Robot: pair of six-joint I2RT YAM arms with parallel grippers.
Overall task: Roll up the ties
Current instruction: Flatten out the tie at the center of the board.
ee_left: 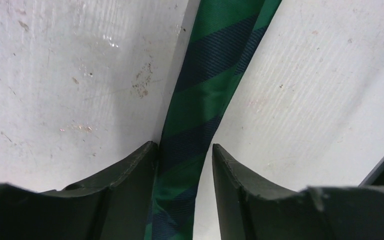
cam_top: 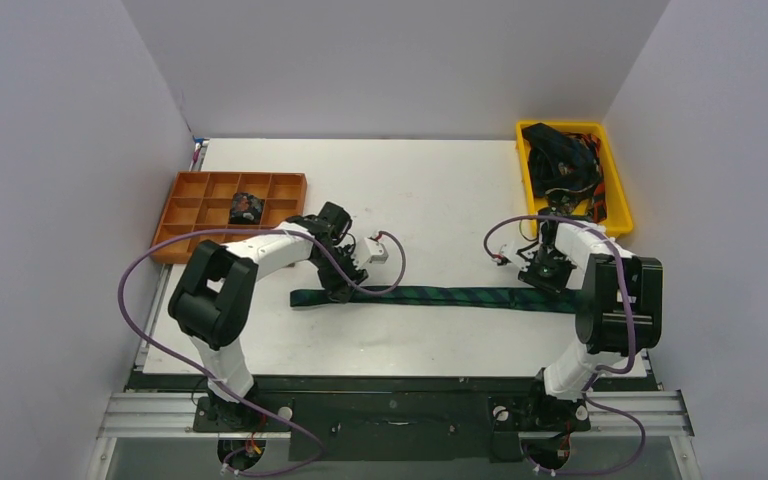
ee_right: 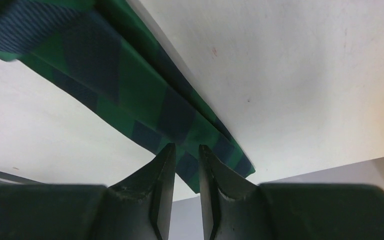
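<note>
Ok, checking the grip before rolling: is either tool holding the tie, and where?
Right tool is slightly open over the plaid tie near its wide end; left tool only straddles its narrow part, apparently unclamped.

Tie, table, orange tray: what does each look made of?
Tie: woven fabric, mostly matte with a slight sheen. A fine diagonal weave shows in the green and navy plaid.
Table: hard white board, probably painted or laminated. It shows scuffs, specks and faint glare.
Tray: likely moulded plastic, uniform orange with thin dividers, but too small to be sure.
</note>
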